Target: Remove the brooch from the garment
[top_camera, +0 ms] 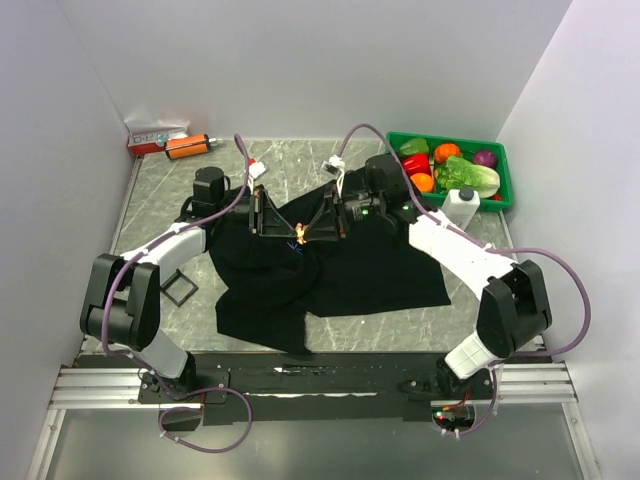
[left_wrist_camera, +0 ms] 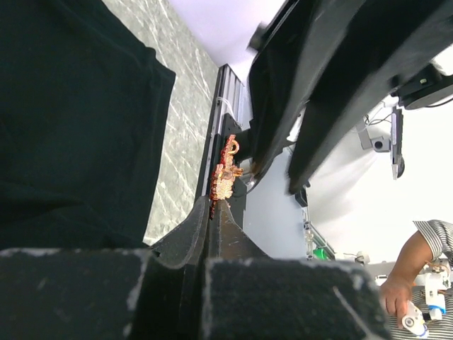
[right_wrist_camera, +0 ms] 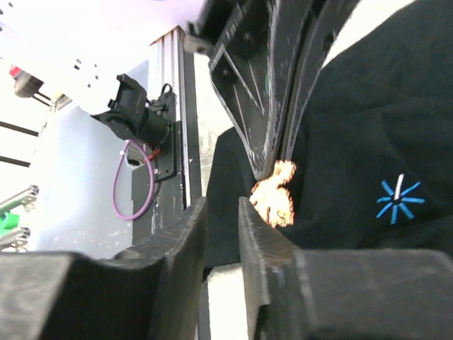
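The black garment (top_camera: 350,270) lies spread on the table, below both grippers. The tiny orange brooch (top_camera: 301,237) is in the air, off the garment. My left gripper (top_camera: 289,231) is shut on the brooch; in the left wrist view its fingertips (left_wrist_camera: 211,202) pinch the lower end of the brooch (left_wrist_camera: 226,170). My right gripper (top_camera: 316,229) faces it closely. In the right wrist view its jaws (right_wrist_camera: 221,202) stand a narrow gap apart, with the brooch (right_wrist_camera: 276,197) just outside the right finger, above the garment (right_wrist_camera: 368,127). A blue starburst mark (right_wrist_camera: 400,198) shows beside it.
A green bin (top_camera: 503,165) of toy vegetables stands at the back right, with a white bottle (top_camera: 461,207) in front of it. An orange cylinder (top_camera: 188,146) and a red-white box (top_camera: 150,140) lie at the back left. A small black square frame (top_camera: 180,290) lies by the left arm.
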Controlling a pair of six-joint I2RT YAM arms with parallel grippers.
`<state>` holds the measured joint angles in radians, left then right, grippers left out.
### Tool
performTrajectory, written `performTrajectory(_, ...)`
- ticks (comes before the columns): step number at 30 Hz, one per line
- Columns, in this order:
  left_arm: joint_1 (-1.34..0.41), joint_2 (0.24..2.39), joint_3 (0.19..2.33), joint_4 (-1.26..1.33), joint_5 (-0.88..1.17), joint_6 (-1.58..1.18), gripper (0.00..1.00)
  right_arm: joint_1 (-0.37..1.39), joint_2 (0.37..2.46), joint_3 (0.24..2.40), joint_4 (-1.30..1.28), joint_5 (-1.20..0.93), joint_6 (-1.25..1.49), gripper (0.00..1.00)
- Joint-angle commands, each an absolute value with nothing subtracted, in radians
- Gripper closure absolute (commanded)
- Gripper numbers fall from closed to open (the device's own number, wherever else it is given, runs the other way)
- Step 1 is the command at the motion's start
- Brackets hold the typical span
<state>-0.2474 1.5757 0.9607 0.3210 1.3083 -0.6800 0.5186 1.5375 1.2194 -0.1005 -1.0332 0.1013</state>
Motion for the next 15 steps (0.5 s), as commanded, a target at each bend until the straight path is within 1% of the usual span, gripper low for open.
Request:
performTrajectory(1,-0.255,1.542,1.006,0.259,1.332,-0.594,0.99,0.503,1.471,1.312,-0.141,-1.042,0.017,0.6)
performTrajectory(2,-0.255,1.542,1.008,0.243,1.333,-0.577,0.99,0.502,1.457,1.313,-0.162,-0.994,-0.021,0.57)
performTrajectory(7,-0.255,1.543,1.031,0.169,1.324,-0.506,0.99,0.505,1.453,1.289,-0.189,-0.862,-0.043,0.46)
performTrajectory(9,-0.255,1.543,1.031,0.164,1.333,-0.503,0.99,0.503,1.453,1.267,-0.187,-0.844,-0.032,0.4)
performTrajectory(14,-0.258,1.536,1.026,0.163,1.342,-0.497,0.99,0.505,1.466,1.232,-0.19,-0.854,-0.028,0.36)
performTrajectory(15,-0.259,1.534,1.026,0.157,1.342,-0.491,0.99,0.506,1.47,1.22,-0.187,-0.853,-0.022,0.31)
